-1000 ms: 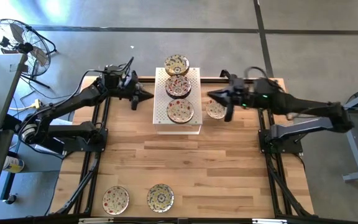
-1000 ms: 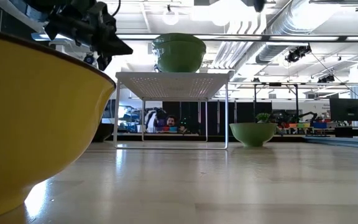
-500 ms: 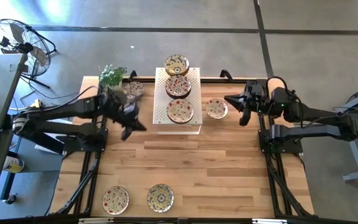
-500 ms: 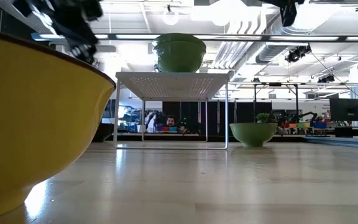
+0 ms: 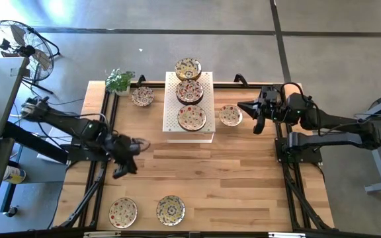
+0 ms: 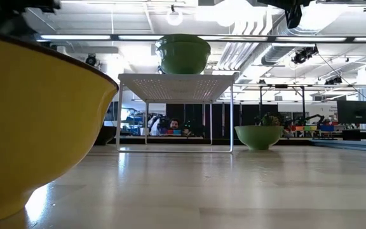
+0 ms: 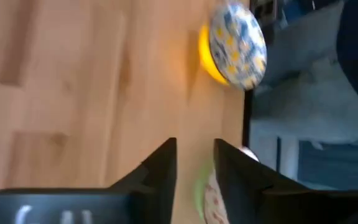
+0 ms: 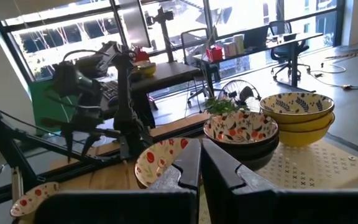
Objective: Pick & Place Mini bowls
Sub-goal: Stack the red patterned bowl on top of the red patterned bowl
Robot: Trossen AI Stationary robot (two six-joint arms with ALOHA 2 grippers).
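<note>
Wooden table [image 5: 197, 178] has mini bowls in 2 spots. Some sit far back on and by the white rack [image 5: 189, 133]: three on top of it, one by the plant [image 5: 119, 79] and one on the right side [image 5: 230, 116]. Two more sit at the near edge, a reddish bowl [image 5: 123, 211] and a blue-yellow bowl [image 5: 170, 209].

Left gripper [image 5: 123, 168] is over the left part of the table, btw the rack and the near bowls. It points to the near edge, so those two bowls lie right ahead of it, a bit to the side. In the left wrist view the blue-yellow one shows ahead of the fingers [image 7: 160, 171]. They're round, so no long side to line up w/. Fingers are a little apart w/ nothing btw them, touching nothing.

Right gripper [image 5: 255, 116] waits just beside the bowl right of the rack. Its fingers are closed, holding nothing.

I think the left arm is nearer the two near bowls, so it goes for them.
</note>
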